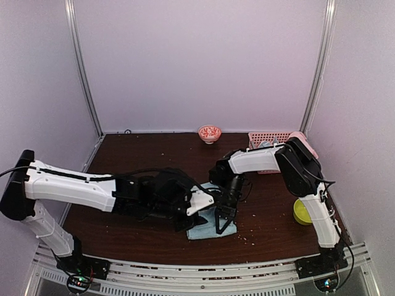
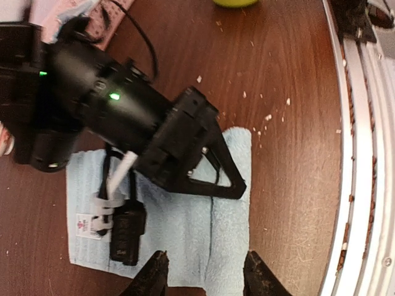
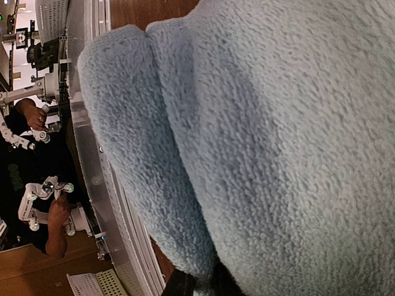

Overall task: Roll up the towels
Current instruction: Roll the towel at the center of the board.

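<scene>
A plain light-blue towel (image 1: 207,229) lies flat on the dark table near the front edge, with a fold line running across it (image 2: 185,234). My left gripper (image 2: 205,275) hovers over the towel's near edge, open, with nothing held. My right gripper (image 1: 221,227) points down onto the towel. Its black tips (image 2: 237,188) rest at the edge of the cloth. In the right wrist view the towel (image 3: 278,142) fills most of the frame, and the right gripper (image 3: 200,288) is shut on a pinch of its folded edge.
A pink lattice basket (image 1: 271,145) stands at the back right, with a red-and-white bowl (image 1: 210,133) to its left. A lime-green bowl (image 1: 301,211) sits by the right arm. The metal rail (image 2: 361,154) runs along the table's front edge. Crumbs dot the wood.
</scene>
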You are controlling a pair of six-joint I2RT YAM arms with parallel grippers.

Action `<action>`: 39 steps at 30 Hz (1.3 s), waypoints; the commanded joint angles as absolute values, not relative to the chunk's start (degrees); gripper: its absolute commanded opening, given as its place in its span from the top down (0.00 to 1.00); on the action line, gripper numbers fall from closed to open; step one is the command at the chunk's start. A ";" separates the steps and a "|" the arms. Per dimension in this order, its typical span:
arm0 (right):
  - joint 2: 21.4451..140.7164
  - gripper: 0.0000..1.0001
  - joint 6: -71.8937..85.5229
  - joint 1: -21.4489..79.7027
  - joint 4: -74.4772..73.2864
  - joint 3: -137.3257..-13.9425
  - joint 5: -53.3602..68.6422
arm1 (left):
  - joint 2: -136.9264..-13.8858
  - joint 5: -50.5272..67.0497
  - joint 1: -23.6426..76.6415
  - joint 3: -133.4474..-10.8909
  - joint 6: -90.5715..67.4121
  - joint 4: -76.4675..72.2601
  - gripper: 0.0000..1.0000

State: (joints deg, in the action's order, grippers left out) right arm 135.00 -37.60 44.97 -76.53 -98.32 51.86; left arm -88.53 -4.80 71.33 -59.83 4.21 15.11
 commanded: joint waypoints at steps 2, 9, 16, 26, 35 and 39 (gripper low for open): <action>138.50 1.00 -35.40 44.76 -73.67 -97.00 42.80 | -97.63 -6.76 72.83 -64.54 11.32 17.48 0.58; 138.52 1.00 -35.33 44.78 -73.48 -96.25 43.65 | -106.39 -7.22 73.39 -66.72 11.93 17.49 0.59; 137.91 1.00 -35.24 44.74 -73.03 -95.56 43.94 | -108.95 -6.63 73.54 -66.45 11.60 16.29 0.72; 129.14 0.80 -39.94 43.67 -76.96 -96.28 45.82 | -109.24 2.71 73.04 -67.68 9.41 19.80 1.00; 109.38 0.71 -36.60 33.41 -74.65 -103.99 45.91 | -113.14 29.39 64.02 -68.15 1.68 21.21 0.99; 98.70 0.71 -32.84 29.10 -69.06 -103.05 50.56 | -114.66 40.11 58.78 -65.59 -2.43 16.30 0.98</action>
State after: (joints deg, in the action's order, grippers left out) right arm 107.72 -36.71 31.86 -73.14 -102.96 47.11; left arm -112.03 25.36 62.98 -67.83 3.05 18.96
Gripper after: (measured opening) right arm 0.290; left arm 0.047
